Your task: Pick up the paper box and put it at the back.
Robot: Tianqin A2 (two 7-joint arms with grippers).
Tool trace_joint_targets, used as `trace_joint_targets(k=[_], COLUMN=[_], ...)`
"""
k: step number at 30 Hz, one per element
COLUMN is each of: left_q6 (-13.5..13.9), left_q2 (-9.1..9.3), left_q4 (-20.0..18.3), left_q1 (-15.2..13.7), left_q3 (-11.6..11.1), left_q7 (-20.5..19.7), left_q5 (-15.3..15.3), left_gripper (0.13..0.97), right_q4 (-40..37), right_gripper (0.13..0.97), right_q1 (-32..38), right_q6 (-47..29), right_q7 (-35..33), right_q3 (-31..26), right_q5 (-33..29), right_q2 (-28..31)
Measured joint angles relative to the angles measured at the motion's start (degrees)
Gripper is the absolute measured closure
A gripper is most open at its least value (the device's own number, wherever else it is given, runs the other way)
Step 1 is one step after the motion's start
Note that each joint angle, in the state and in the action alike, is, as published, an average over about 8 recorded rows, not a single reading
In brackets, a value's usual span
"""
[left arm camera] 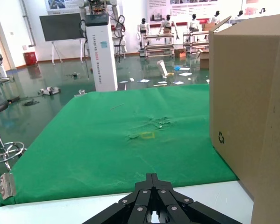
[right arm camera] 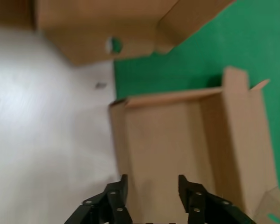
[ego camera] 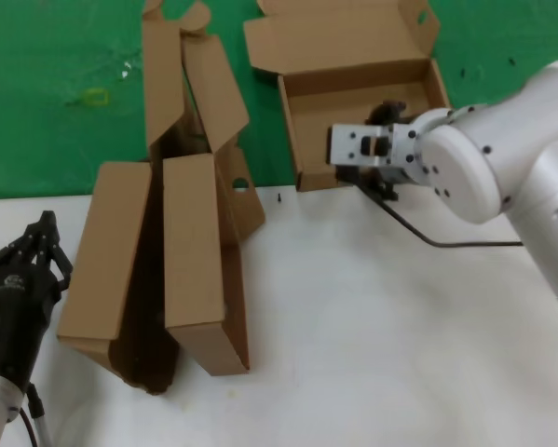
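Note:
The paper box (ego camera: pixel 348 104) lies open on the green cloth backdrop (ego camera: pixel 46 140) at the back right, just past the white table's edge, with its lid folded back. It fills the lower right part of the right wrist view (right arm camera: pixel 168 140). My right gripper (ego camera: pixel 375 149) is open and empty, held just over the box's front part; its two fingers (right arm camera: pixel 115 193) stand apart above the box floor and touch nothing. My left gripper (ego camera: pixel 44 220) is shut and empty, parked at the table's front left, also shown in the left wrist view (left arm camera: pixel 152 176).
Two other brown cardboard boxes (ego camera: pixel 193 251) stand open and leaning together at centre left, reaching from the white table (ego camera: pixel 372 335) onto the cloth. One shows close by in the left wrist view (left arm camera: pixel 252 93). A black cable (ego camera: pixel 446 244) trails from my right arm.

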Motion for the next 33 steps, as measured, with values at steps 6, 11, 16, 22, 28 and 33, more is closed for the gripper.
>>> trace_joint_targets(k=[6, 11, 16, 22, 28, 33], left_q6=[0.0, 0.0, 0.0, 0.0, 0.0, 0.0], left_q2=[0.0, 0.0, 0.0, 0.0, 0.0, 0.0], left_q4=[0.0, 0.0, 0.0, 0.0, 0.0, 0.0], left_q1=[0.0, 0.0, 0.0, 0.0, 0.0, 0.0], left_q3=[0.0, 0.0, 0.0, 0.0, 0.0, 0.0], left_q7=[0.0, 0.0, 0.0, 0.0, 0.0, 0.0], left_q5=[0.0, 0.0, 0.0, 0.0, 0.0, 0.0], left_gripper=[0.954, 0.954, 0.95, 0.945, 0.91, 0.874], right_q4=[8.9, 18.8, 24.7, 24.4, 23.5, 22.7], right_gripper=[0.66, 0.559, 0.42, 0.373, 0.254, 0.202], right_q1=[-1.4, -3.4, -5.6, -7.9, -11.3, -14.4], right_q6=[-1.9, -3.3, -2.6, 0.7, 5.8, 10.5], right_q7=[2.0, 4.2, 5.5, 3.8, 1.2, -1.2], right_q3=[4.7, 10.7, 15.2, 16.1, 17.0, 17.8], right_q5=[4.0, 7.8, 10.9, 14.6, 20.0, 25.0], right_q2=[1.8, 5.3, 7.6, 7.5, 7.3, 7.1])
